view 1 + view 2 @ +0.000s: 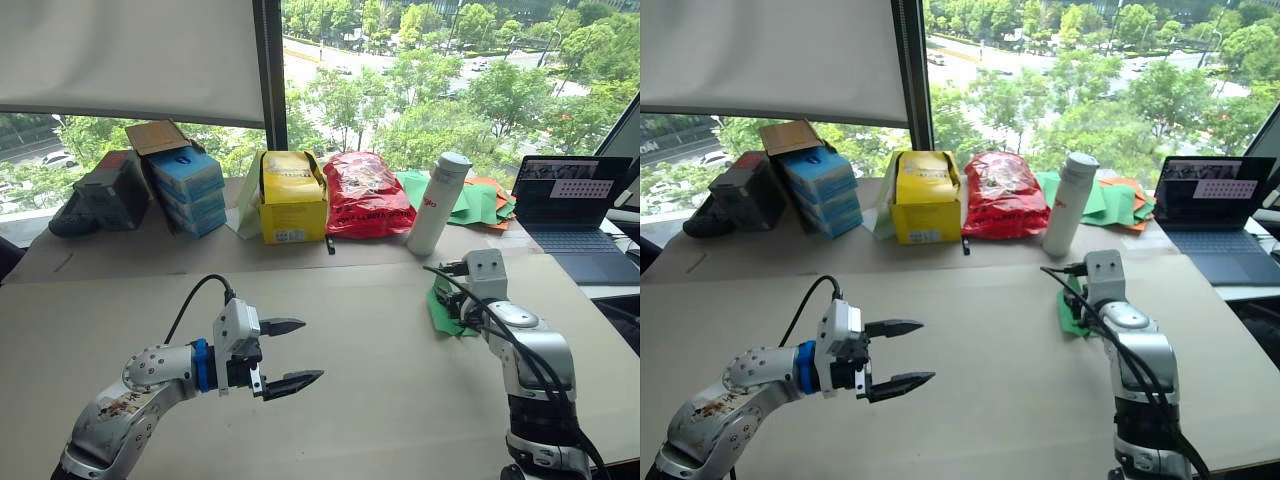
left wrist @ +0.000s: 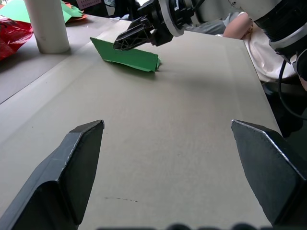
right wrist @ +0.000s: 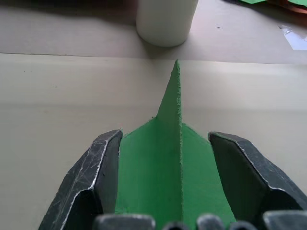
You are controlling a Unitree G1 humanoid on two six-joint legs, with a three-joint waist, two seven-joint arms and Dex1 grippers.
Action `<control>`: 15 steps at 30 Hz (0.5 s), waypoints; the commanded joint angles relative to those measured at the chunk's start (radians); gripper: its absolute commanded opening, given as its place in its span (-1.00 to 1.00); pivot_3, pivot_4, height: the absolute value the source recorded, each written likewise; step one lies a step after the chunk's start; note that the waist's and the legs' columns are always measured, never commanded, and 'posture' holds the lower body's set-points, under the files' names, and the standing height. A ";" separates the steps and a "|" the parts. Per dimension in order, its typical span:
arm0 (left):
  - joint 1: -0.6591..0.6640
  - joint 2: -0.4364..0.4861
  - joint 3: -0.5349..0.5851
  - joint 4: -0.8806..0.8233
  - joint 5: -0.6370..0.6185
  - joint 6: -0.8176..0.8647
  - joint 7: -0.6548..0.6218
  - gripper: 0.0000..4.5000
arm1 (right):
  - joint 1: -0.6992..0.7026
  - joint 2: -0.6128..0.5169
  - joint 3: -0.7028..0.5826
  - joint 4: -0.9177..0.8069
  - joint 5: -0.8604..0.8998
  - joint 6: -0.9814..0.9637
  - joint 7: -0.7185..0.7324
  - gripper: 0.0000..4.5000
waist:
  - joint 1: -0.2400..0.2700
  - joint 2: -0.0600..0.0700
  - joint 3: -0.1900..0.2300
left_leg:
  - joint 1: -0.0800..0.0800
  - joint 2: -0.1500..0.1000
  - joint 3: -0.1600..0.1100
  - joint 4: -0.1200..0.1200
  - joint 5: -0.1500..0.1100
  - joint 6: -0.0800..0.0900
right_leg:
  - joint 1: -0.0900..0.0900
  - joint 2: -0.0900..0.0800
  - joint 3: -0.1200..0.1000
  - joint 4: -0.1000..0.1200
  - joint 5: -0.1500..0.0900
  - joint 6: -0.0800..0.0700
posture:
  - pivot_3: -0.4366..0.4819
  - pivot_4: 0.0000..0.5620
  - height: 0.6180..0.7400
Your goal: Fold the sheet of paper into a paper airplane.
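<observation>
The right claw [image 2: 125,43], spread around the paper airplane [image 2: 128,55], is letting go of it, while the left claw [image 1: 283,355] is waiting open.

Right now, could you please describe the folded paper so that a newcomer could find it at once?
Start at the white bottle behind the table's seam. Just in front of it, the right gripper straddles the sheet of paper, a narrow green folded wedge with a raised centre crease. Unlike the pile of green and orange sheets by the laptop, it lies alone.
</observation>
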 commanded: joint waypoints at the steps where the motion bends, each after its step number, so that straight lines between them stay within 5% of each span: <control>1: 0.007 0.002 0.035 0.011 0.000 -0.027 0.007 1.00 | -0.005 -0.041 -0.003 -0.108 0.082 -0.088 0.094 0.99 | 0.000 0.000 0.000 | 0.000 0.000 0.000 0.000 -0.001 0.002 | 0.000 0.000 0.000 0.000 0.000 0.000 | -0.05 -0.47 1.00; 8: 0.057 -0.077 0.131 0.109 0.052 -0.097 0.140 1.00 | 0.227 -0.094 0.080 -0.217 0.267 -0.373 0.418 0.99 | 0.002 0.000 0.000 | 0.002 0.001 -0.001 0.000 -0.004 0.006 | 0.003 0.000 0.000 -0.002 0.000 0.000 | -0.05 -0.47 1.00; 15: 0.099 -0.145 0.194 0.171 0.132 -0.193 0.253 1.00 | 0.340 -0.101 0.206 -0.096 0.204 -0.611 0.457 0.99 | 0.007 -0.001 0.000 | 0.004 0.000 0.000 0.002 -0.004 0.008 | 0.004 -0.002 0.000 0.000 0.001 0.002 | -0.05 -0.47 1.00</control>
